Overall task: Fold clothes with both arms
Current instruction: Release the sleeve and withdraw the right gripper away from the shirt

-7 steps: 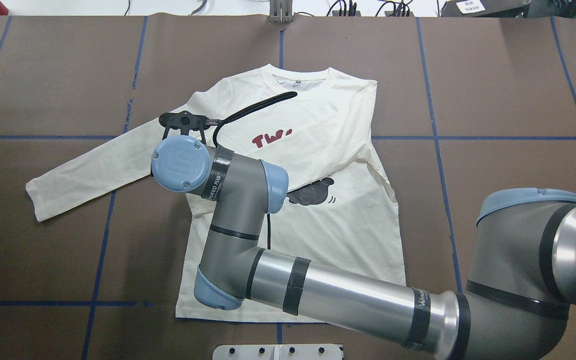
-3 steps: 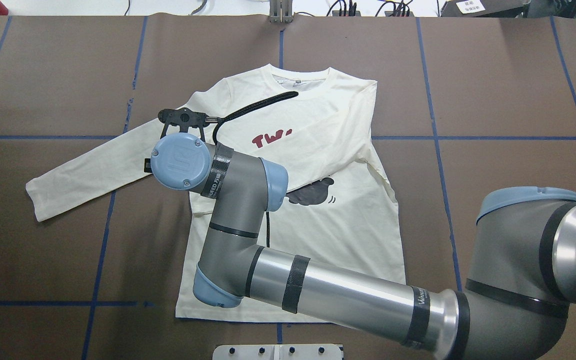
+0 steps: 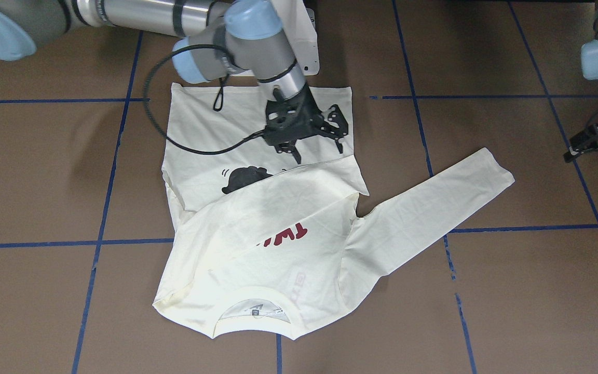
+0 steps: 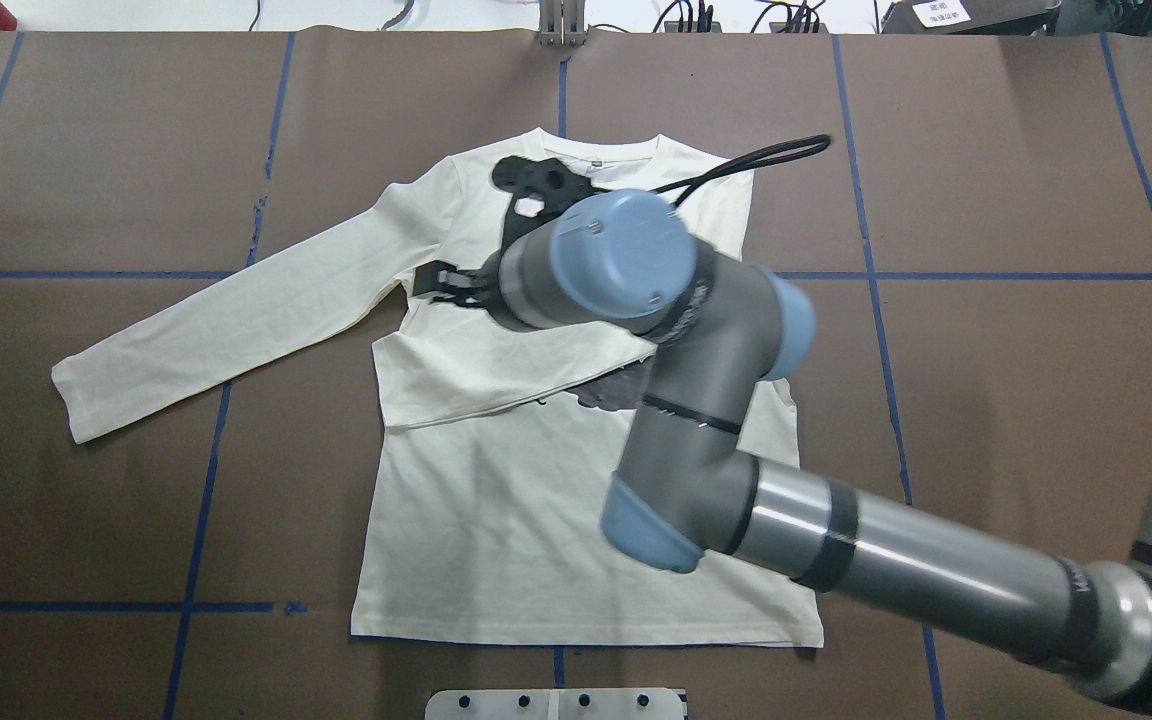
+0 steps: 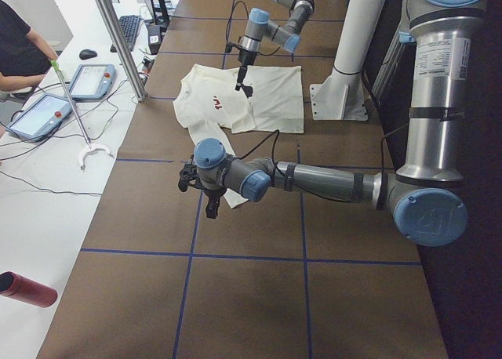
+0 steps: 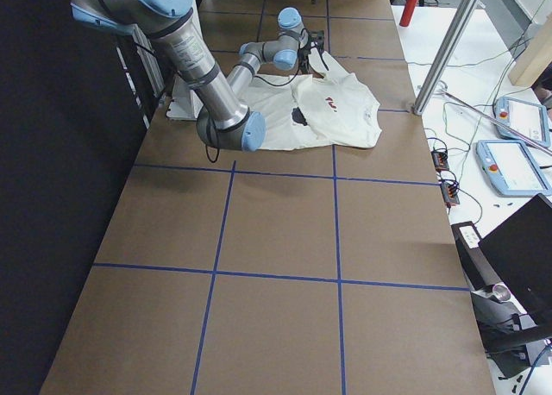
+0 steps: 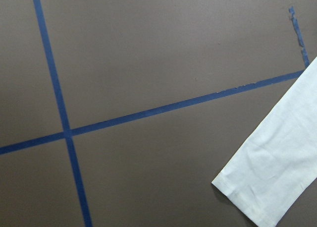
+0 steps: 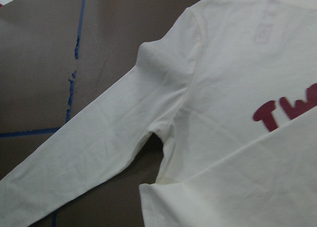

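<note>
Where the brown paper-covered table [image 4: 1016, 150] is marked into big squares by blue tape lines [image 4: 876, 276], the cream long-sleeved T-shirt [image 4: 496, 520] lies flat near the middle, in front of the white pedestal [image 5: 341, 100]. Past the table's far edge runs a white bench [image 5: 47, 163] carrying two teach pendants [image 5: 92, 81], cables and a red cylinder [image 5: 27, 288]. A person in black [image 5: 20, 49] sits there, beside a slanting metal post [image 5: 118, 41].

The shirt's long axis runs from the robot's side to the operators' side, with the hem toward the robot and the ribbed collar [image 3: 255, 311] pointing away from it. The sleeve on the robot's left is stretched out flat, slanting outward and back toward the robot, and its cuff [image 4: 71, 400] rests on bare paper. The other sleeve is folded across the chest, so only "TW" of the red lettering [image 3: 283, 236] and part of the black cat print [image 3: 244, 179] show.

The right gripper [image 3: 317, 150] hangs above the shirt's body with its fingers spread and nothing between them. Its wrist camera looks down on the shoulder and armpit of the outstretched sleeve.

The left gripper [image 3: 592, 156] hovers over bare table near that sleeve's cuff, off the cloth. Its fingers stand apart and are empty.
</note>
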Available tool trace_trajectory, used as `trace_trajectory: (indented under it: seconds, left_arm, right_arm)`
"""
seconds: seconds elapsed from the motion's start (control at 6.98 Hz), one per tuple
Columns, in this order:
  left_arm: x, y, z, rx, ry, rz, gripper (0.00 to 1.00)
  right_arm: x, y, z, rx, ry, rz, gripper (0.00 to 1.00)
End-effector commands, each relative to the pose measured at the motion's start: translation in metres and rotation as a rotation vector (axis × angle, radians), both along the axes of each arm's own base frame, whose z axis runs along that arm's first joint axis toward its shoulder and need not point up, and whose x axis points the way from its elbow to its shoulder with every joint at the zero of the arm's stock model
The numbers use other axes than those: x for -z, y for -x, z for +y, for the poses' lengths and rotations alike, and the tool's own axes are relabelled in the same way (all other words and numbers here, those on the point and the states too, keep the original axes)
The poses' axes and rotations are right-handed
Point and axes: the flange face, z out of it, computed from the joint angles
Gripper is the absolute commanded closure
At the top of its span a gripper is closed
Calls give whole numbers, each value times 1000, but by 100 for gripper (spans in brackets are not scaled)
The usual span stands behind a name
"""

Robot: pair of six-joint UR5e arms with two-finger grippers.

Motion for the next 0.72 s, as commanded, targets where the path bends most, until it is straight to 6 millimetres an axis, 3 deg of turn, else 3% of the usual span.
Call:
trace_trajectory:
  seconds: [0.0,0.14,0.29,0.57]
  left_arm:
    - [-9,-69,17,-19,59,-8,5]
    - [-11,-86,23,-46,59,-20,10]
    - [-14,-98,22,-39,44,-62,17]
    - [-16,-109,22,-52,36,-78,25]
  right_arm:
    - [-69,-127,-34,49,79,-16,0]
    - [-104,-180,-50,58,134,-10,0]
    - [-125,-202,-57,68,140,4,0]
    - [-135,-209,-51,70,137,12,0]
